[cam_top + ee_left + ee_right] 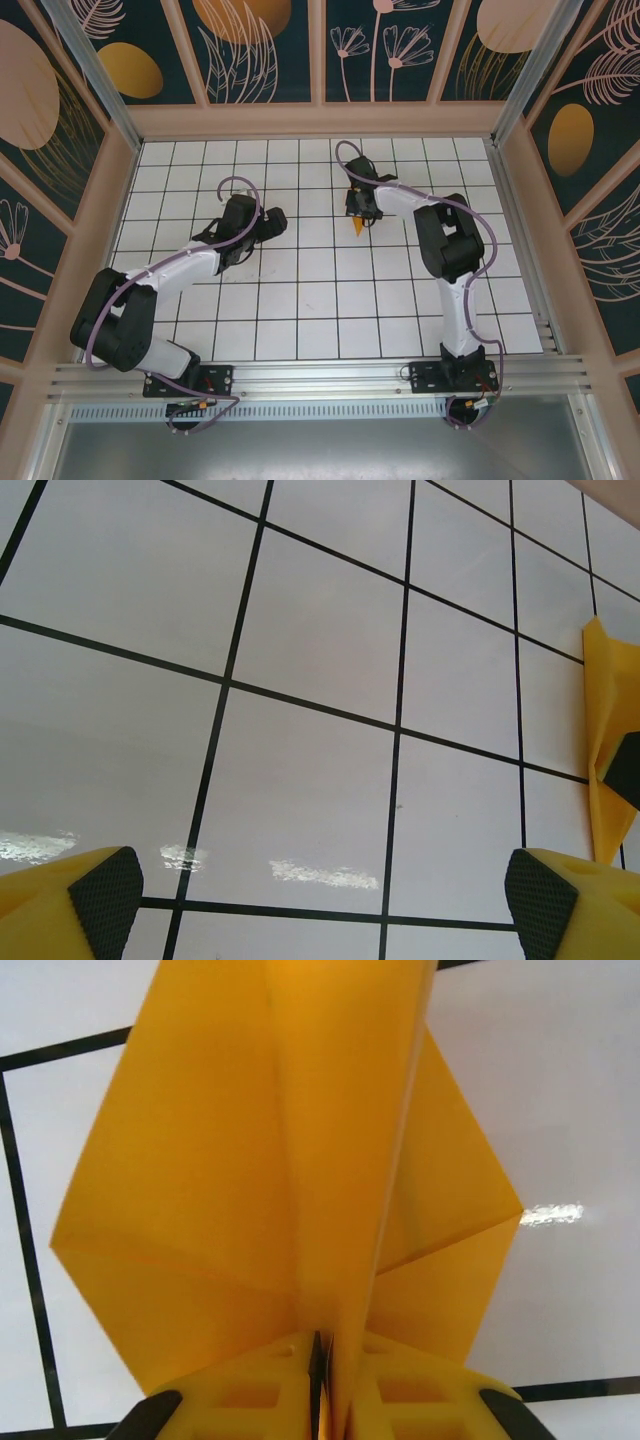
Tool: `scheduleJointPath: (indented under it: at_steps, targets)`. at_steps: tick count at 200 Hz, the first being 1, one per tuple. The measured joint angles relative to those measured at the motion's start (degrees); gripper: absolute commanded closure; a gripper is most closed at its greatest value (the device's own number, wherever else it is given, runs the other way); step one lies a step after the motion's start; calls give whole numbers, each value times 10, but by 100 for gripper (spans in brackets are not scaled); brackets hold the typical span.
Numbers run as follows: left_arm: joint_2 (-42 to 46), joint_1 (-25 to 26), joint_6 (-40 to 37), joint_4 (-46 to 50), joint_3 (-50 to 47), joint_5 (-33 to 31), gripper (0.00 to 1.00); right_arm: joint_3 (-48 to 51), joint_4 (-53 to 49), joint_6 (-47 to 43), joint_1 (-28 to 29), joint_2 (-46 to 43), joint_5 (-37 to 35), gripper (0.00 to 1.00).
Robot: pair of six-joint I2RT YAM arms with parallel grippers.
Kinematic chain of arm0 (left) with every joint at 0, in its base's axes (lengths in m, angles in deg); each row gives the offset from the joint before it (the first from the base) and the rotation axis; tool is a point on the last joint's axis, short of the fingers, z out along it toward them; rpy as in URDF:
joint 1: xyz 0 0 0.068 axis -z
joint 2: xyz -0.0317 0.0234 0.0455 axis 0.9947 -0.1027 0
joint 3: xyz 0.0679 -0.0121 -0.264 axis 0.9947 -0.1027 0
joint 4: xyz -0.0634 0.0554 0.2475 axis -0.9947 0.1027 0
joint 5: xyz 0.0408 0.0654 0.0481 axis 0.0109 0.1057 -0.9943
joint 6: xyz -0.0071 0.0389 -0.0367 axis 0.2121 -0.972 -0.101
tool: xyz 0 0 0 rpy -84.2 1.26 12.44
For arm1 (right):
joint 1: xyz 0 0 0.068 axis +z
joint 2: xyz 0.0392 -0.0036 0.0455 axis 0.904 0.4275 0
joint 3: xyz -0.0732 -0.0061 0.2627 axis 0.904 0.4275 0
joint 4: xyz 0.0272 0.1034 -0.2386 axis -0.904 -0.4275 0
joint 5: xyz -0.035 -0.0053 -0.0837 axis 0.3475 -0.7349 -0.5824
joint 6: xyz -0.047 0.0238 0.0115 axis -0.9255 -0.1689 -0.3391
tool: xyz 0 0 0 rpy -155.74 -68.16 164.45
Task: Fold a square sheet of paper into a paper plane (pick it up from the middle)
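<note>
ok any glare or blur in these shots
Left wrist view: white glare streaks low on the glossy table, grid lines sharp. Right wrist view: the paper plane looks close and slightly soft, one glare streak right of it. Top external view: even light, faint shadow under the left arm.

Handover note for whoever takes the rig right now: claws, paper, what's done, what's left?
Left claw: open, empty, over the white grid-tiled table.
Right claw: shut on the creased orange-yellow paper plane, pinching its centre fold, near mid-table.
Done: the sheet is folded into a pointed dart with visible creases.
Left: probably release it and set it down. Cannot tell whether any wing folds remain.
</note>
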Motion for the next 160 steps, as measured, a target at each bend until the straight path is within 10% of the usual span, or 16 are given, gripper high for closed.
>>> scheduleJointPath:
  at_steps: [116, 160]
  targets:
    - [0, -1, -2, 1, -7, -2, 4, -82, -52, 4, 25, 52, -66, 95]
    - [0, -1, -2, 4, -7, -3, 4, -97, -67, 3, 27, 56, -71, 79]
